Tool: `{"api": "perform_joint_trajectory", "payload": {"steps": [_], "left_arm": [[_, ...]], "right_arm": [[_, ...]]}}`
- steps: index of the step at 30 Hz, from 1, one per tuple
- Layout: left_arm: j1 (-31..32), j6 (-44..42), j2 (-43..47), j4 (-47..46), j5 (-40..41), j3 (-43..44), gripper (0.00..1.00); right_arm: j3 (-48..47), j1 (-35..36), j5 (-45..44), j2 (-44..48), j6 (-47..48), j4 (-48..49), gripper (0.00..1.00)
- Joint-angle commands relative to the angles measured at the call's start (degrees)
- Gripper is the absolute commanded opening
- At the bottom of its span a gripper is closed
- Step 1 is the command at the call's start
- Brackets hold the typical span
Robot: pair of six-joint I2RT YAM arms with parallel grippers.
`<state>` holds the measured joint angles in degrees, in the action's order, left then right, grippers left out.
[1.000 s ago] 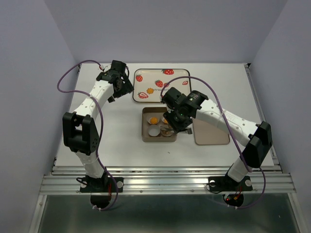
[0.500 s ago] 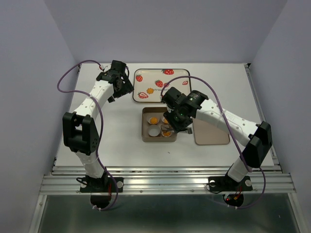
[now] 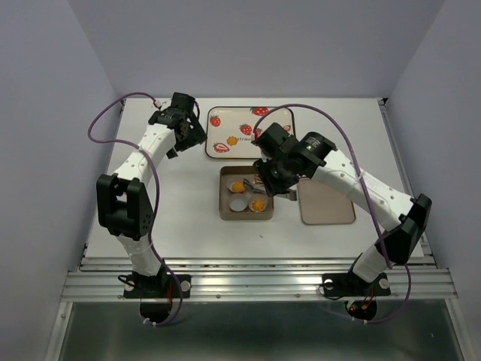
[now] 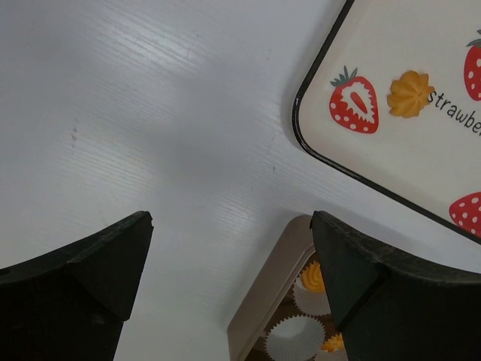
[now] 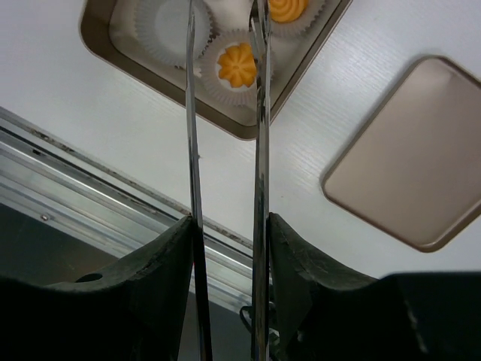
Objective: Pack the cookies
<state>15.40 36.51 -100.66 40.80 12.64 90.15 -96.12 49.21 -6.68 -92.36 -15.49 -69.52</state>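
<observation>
An open tan box (image 3: 223,194) holds white paper cups. One cookie (image 3: 237,186) sits in the far-left cup and one (image 3: 257,203) in the near-right cup; the near-left cup (image 3: 239,203) is empty. My right gripper (image 3: 264,182) hovers over the box's far-right part, shut on thin metal tongs (image 5: 260,113) whose tips stand apart and empty. Below them are two cupped cookies (image 5: 237,64) (image 5: 288,7). A fourth cookie (image 3: 232,140) lies on the strawberry tray (image 3: 213,129). My left gripper (image 3: 192,137) is open and empty left of the tray; it is wide open in its own view (image 4: 233,289).
The box's tan lid (image 3: 327,203) lies flat right of the box and shows in the right wrist view (image 5: 409,158). The tray's dark rim (image 4: 301,131) and the box corner (image 4: 274,301) are in the left wrist view. The metal rail (image 5: 90,180) runs along the table's near edge.
My right gripper has lifted and moved back from the near-right cup, where a cookie now lies uncovered. The left arm has not moved.
</observation>
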Motion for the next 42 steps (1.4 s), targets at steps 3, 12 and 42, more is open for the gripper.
{"api": "perform_joint_trajectory", "payload": {"steps": [3, 12, 42], "left_arm": [[0.2, 0.2, -0.1, 2.1, 0.6, 4.5, 0.99], [0.2, 0.5, -3.3, 8.2, 1.1, 10.8, 0.99], [0.2, -1.1, 6.2, 9.6, 1.2, 1.9, 0.99]], "right_arm": [[-10.6, 0.4, -4.8, 0.1, -1.7, 0.3, 0.48], [-24.5, -6.3, -8.3, -16.7, -6.0, 6.7, 0.47], [-34.8, -11.6, -4.2, -37.7, 8.1, 20.2, 0.51]]}}
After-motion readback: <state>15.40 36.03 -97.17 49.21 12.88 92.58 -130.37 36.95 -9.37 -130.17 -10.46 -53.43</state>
